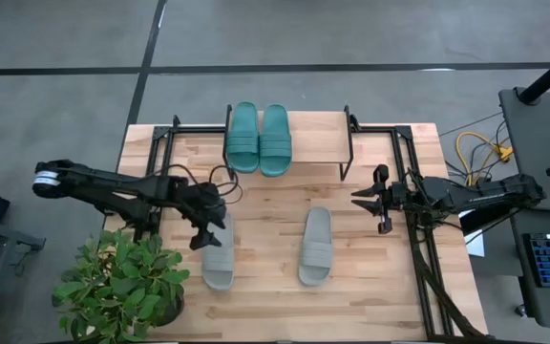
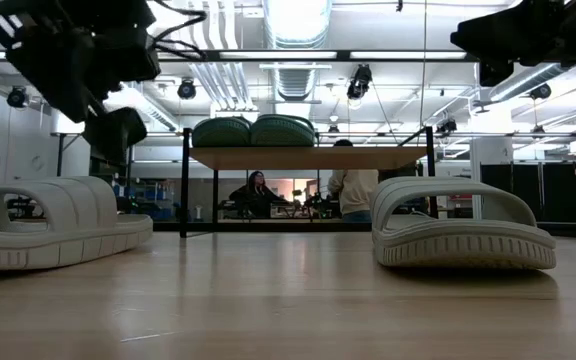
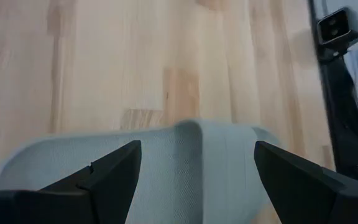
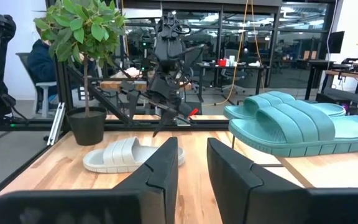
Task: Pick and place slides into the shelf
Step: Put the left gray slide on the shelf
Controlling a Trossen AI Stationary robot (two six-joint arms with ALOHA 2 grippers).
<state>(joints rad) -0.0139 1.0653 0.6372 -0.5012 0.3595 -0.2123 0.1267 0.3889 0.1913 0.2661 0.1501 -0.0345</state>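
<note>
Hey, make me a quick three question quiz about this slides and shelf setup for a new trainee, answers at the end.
1. Multiple choice: how many teal slides lie on the shelf? A) none B) one C) two
2. True or false: the right gripper is holding a grey slide.
3. Fill in: the left gripper, fingers open, hangs over the ____ grey slide.

Key
1. C, both teal slides sit side by side on the shelf top.
2. False; it hangs empty beside the shelf, away from the right grey slide.
3. Left; the left grey slide lies on the table beside the potted plant.
</note>
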